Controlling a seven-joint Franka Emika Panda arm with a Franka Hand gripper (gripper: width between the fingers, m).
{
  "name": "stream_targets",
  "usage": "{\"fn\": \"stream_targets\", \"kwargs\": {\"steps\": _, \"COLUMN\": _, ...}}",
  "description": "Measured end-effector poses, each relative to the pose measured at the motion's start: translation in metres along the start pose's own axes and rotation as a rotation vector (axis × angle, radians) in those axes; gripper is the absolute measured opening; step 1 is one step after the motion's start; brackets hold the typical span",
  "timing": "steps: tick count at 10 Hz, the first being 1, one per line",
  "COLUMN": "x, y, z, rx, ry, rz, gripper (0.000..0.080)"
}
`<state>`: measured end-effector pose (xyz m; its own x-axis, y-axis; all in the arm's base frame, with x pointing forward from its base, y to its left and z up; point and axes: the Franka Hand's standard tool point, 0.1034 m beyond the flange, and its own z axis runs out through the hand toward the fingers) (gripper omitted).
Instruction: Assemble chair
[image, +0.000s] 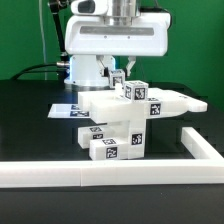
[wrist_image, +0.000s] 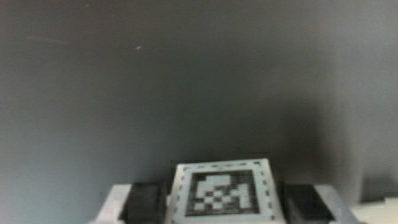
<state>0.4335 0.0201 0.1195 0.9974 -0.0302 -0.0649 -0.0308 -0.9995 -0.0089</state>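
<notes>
We saw a white, rounded arm with a grey-silver wrist section behind the chair and dark finger pads.

We see the chair standing near the middle of the table, its parts stacked, with a flat panel reaching toward the exterior view's right. The gripper sits behind it, closed on a tagged block held in the air. The marker board lies behind, toward the exterior view's left. The border rail runs along the table's front edge and right side.
</notes>
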Motion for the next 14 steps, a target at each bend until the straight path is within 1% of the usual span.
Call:
{"fn": "stream_targets", "kwargs": {"steps": 1, "x": 0.010, "y": -0.002, "z": -0.012, "rx": -0.003, "ry": -0.023, "rz": -0.015, "gripper": 0.0294}}
{"fn": "stream_targets", "kwargs": {"steps": 4, "x": 0.012, "y": -0.001, "z": -0.011, "rx": -0.006, "ry": -0.015, "rz": -0.024, "gripper": 0.0294}}
{"fn": "stream_targets", "kwargs": {"steps": 6, "x": 0.028, "y": 0.003, "z": -0.024, "rx": -0.004, "ry": 0.013, "rz": -0.065, "gripper": 0.0294}}
{"fn": "stream_targets", "kwargs": {"steps": 7, "x": 0.040, "y": 0.005, "z": -0.033, "rx": -0.006, "ry": 0.017, "rz": -0.087, "gripper": 0.0294}}
{"fn": "stream_targets", "kwargs": {"steps": 8, "x": 0.038, "y": 0.005, "z": -0.030, "rx": -0.008, "ry": 0.017, "rz": -0.084, "gripper": 0.0294}}
{"fn": "stream_targets", "kwargs": {"steps": 11, "x": 0.037, "y": 0.005, "z": -0.028, "rx": -0.010, "ry": 0.013, "rz": -0.086, "gripper": 0.0294}}
{"fn": "stream_targets", "kwargs": {"steps": 14, "x": 0.051, "y": 0.003, "z": -0.027, "rx": -0.034, "ry": 0.049, "rz": -0.216, "gripper": 0.0294}}
